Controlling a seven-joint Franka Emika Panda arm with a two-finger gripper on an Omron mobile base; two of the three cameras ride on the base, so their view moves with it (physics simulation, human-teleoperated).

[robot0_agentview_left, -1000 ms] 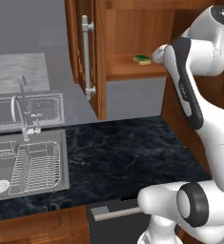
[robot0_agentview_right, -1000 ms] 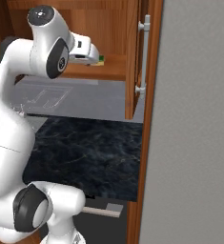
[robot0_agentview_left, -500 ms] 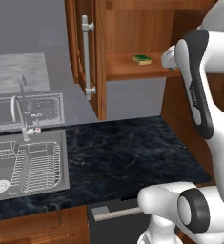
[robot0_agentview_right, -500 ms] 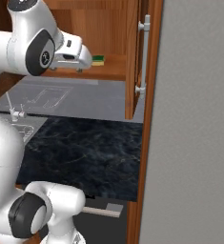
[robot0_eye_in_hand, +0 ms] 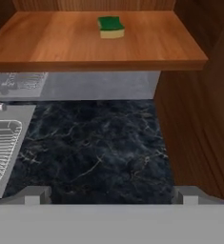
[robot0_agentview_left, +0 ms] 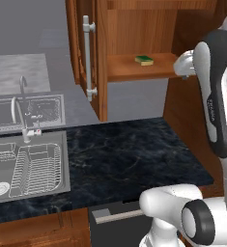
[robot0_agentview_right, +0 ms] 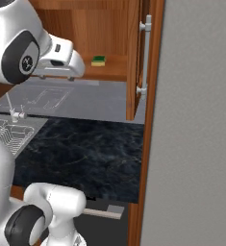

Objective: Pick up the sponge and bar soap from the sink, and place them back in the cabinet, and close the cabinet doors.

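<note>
1. The sponge (robot0_eye_in_hand: pixel 110 26) lies flat on the cabinet (robot0_agentview_left: pixel 134 29) shelf, at the upper middle of the hand view, well clear of the shelf's front edge.
2. The tool (robot0_eye_in_hand: pixel 111 194) has its fingers spread wide with nothing between them; its tips rise at the bottom of the hand view.
3. In the left base view the sink (robot0_agentview_left: pixel 57 159) sits at lower left, set in the dark marble worktop (robot0_agentview_left: pixel 129 159).
4. One of the cabinet doors (robot0_agentview_left: pixel 88 58) stands open, its silver handle facing out.
</note>
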